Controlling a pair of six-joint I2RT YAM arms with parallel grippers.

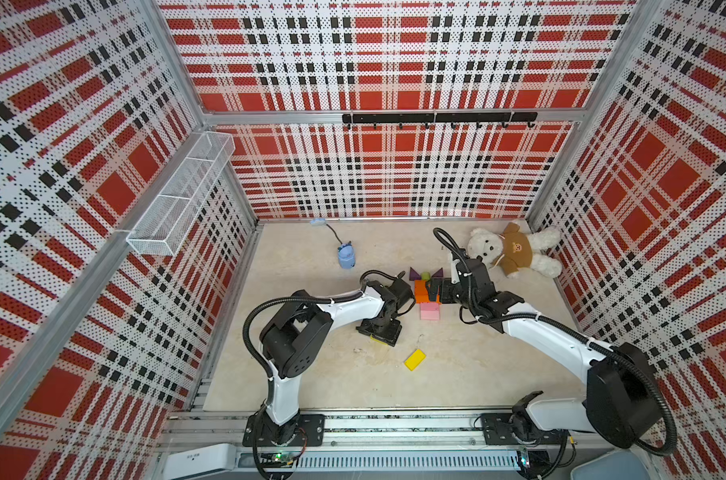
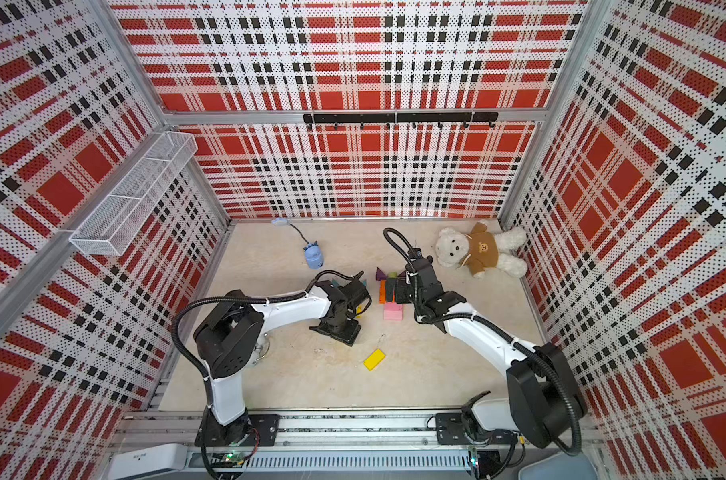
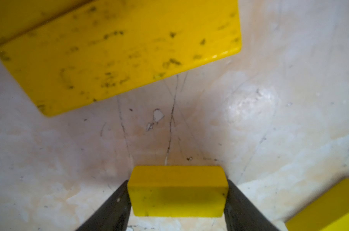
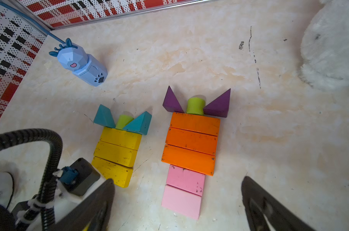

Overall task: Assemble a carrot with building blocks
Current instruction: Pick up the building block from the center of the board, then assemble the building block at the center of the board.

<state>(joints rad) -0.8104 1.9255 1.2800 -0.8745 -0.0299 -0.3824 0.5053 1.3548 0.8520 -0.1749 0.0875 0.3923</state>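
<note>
Yellow fills the left wrist view: the left fingers (image 3: 113, 208) are clamped on a short yellow block (image 3: 176, 190). The yellow carrot's end bar (image 3: 117, 52) lies just ahead of them and is probably where the block belongs. The right wrist view adds the right fingers (image 4: 257, 202), spread wide and empty, with the pink bars (image 4: 184, 192) showing between them and the orange carrot (image 4: 191, 142) beyond. Both top views show a spare yellow bar (image 1: 414, 359) near the left fingers, well apart from the right.

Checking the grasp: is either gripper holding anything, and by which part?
The left gripper clamps a small yellow block by opposite sides; the right gripper holds nothing.
</note>
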